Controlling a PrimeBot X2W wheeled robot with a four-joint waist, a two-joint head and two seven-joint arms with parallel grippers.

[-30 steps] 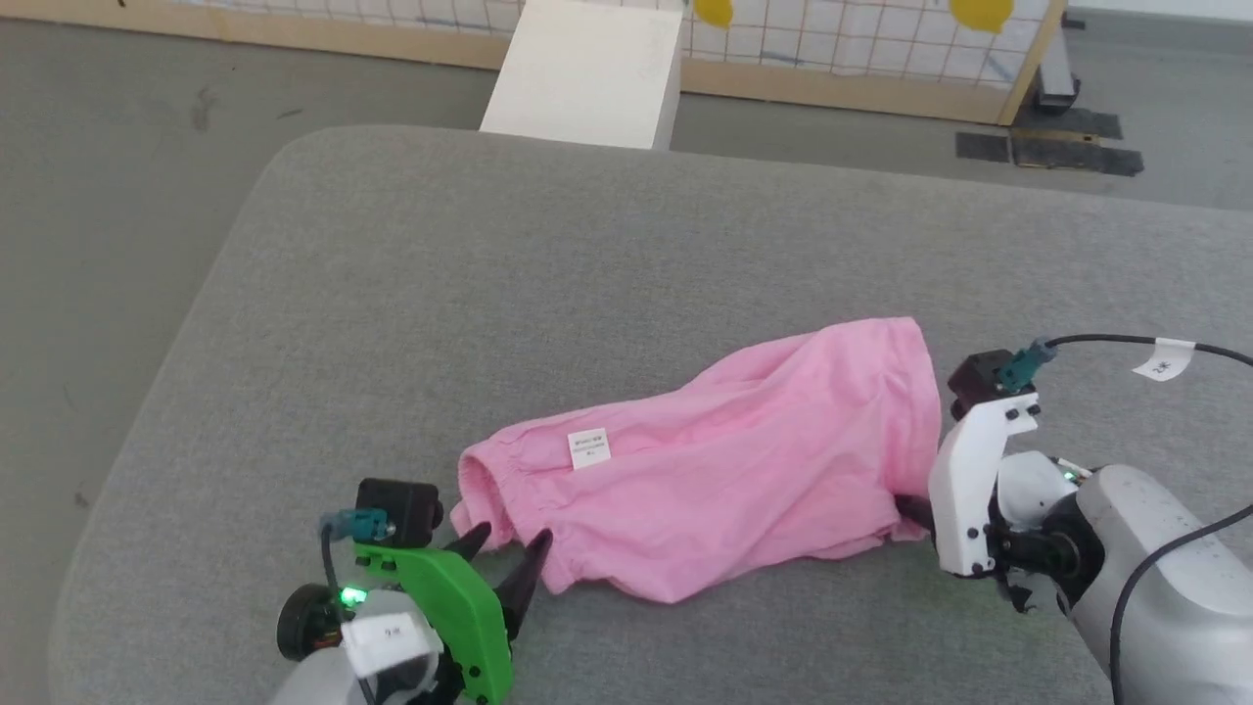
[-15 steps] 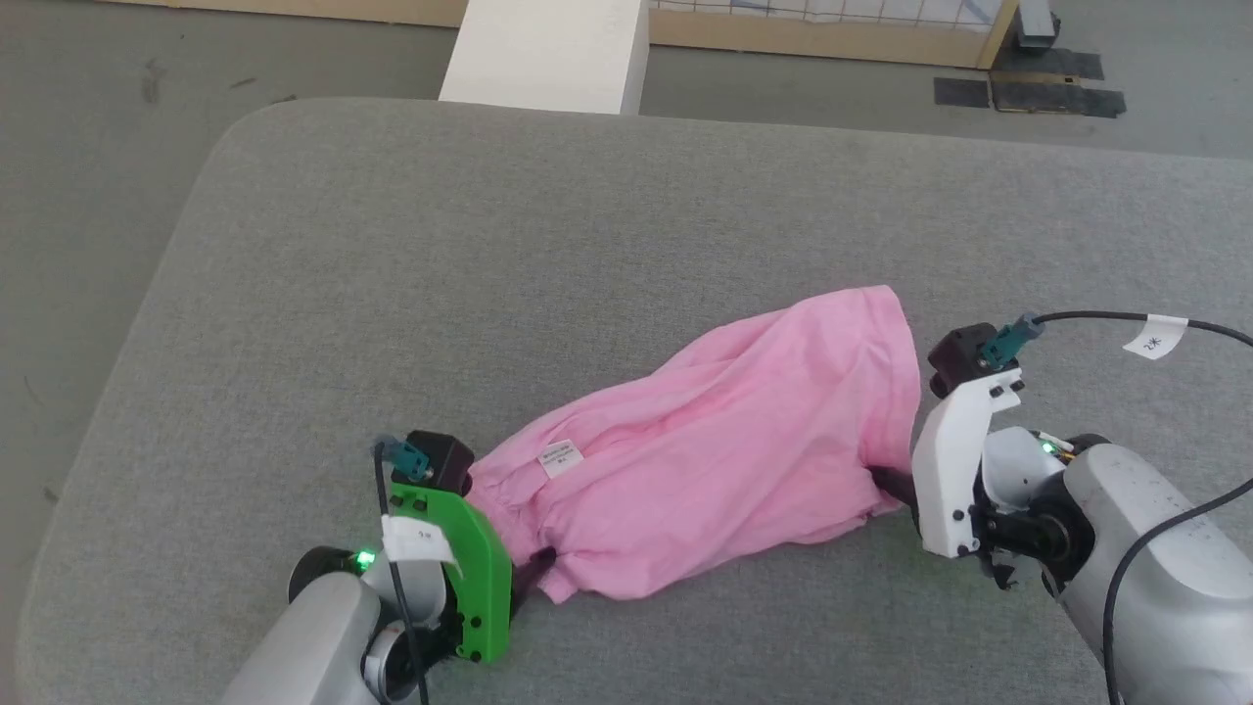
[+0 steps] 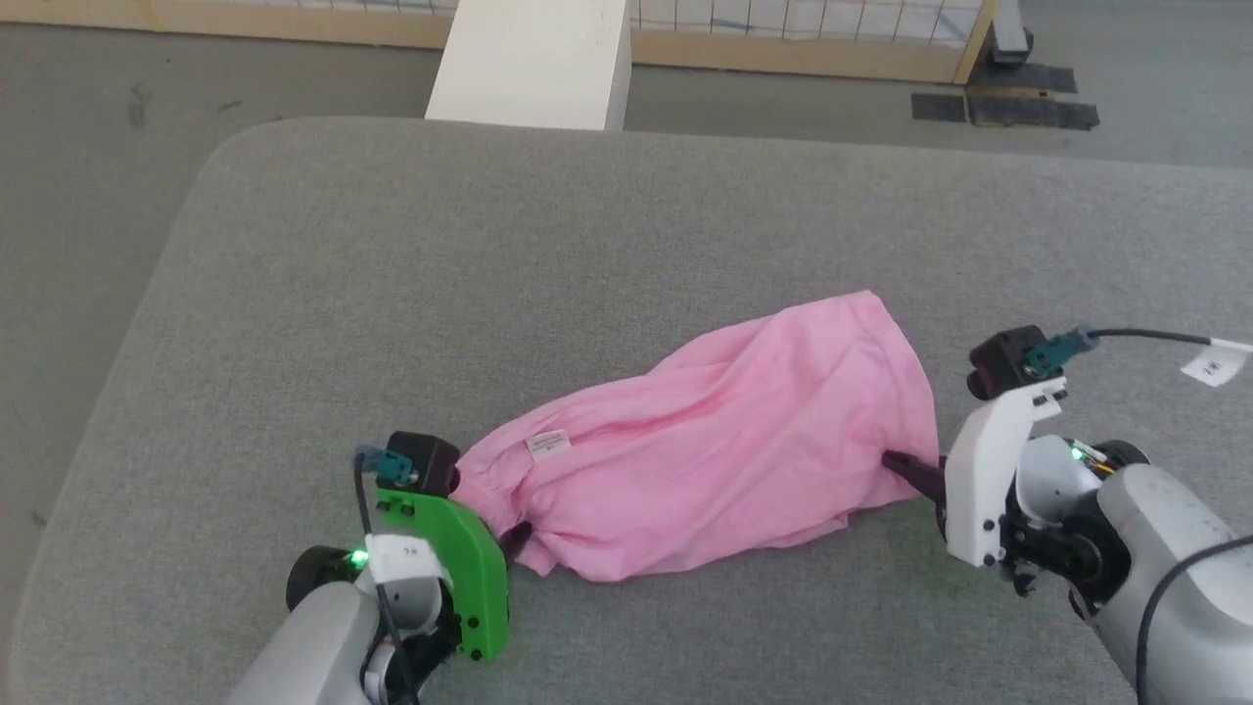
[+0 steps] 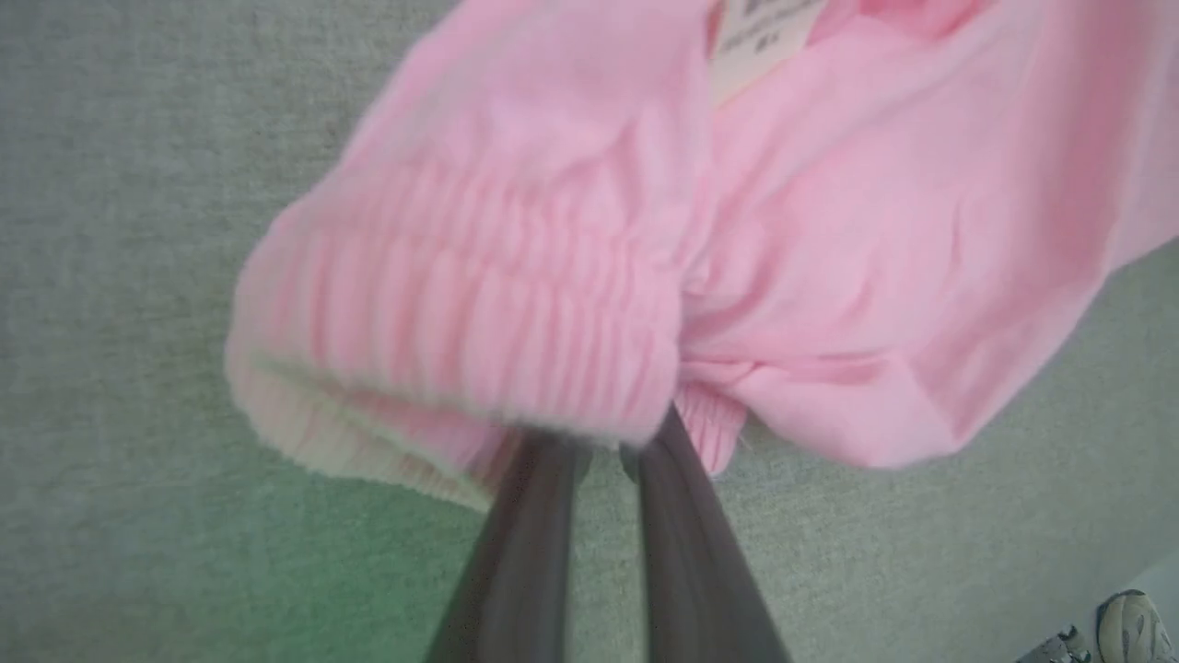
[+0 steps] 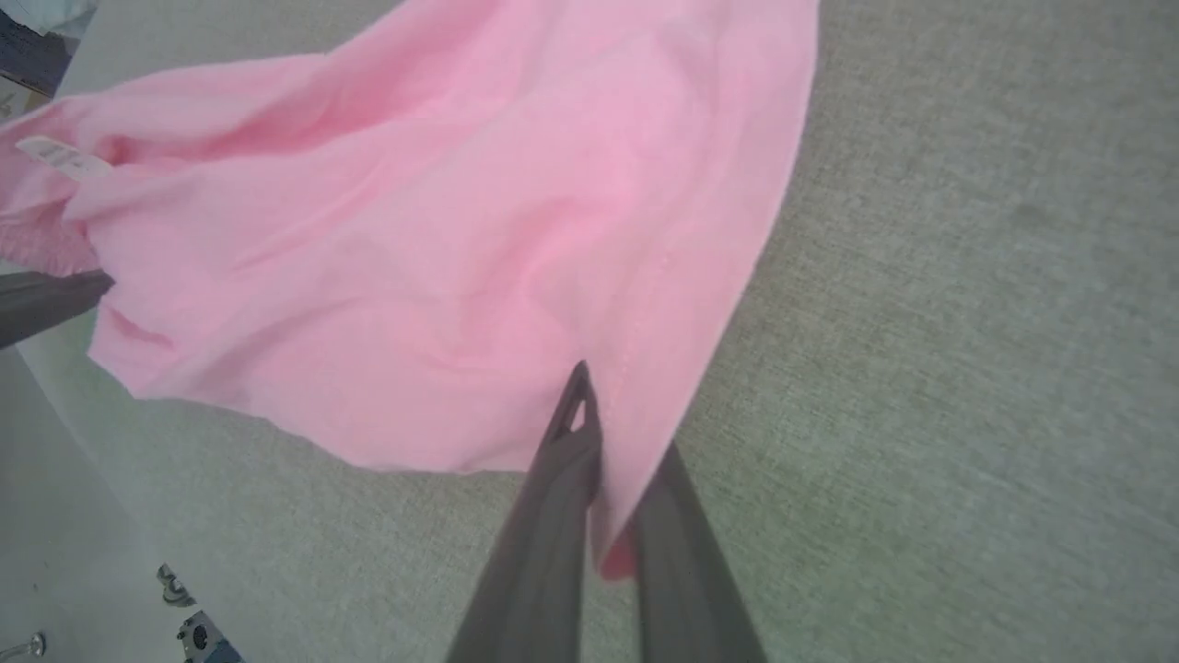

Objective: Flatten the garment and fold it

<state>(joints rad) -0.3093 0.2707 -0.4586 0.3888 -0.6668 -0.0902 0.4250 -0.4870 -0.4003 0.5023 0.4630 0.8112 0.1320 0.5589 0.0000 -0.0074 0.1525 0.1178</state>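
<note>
The pink garment (image 3: 705, 441) lies crumpled across the grey table, its gathered waistband at the left and its white label (image 3: 548, 445) facing up. My left gripper (image 3: 514, 537), on the green mount, is shut on the waistband's near corner. In the left wrist view the two dark fingers (image 4: 530, 552) pinch the ruffled elastic of the garment (image 4: 553, 230). My right gripper (image 3: 896, 460), on the white mount, is shut on the garment's right edge. In the right wrist view the cloth (image 5: 442, 230) hangs between the fingers of that gripper (image 5: 603, 442).
The padded grey table (image 3: 489, 245) has a rounded far-left corner, with floor beyond it. A white block (image 3: 529, 59) and a wood-framed mesh fence (image 3: 803, 59) stand behind the far edge. A shoe (image 4: 1128, 626) shows on the floor.
My left gripper has moved in onto the waistband and closed from wide open. The right gripper has kept its grip and shifted slightly right. The camera has tilted.
</note>
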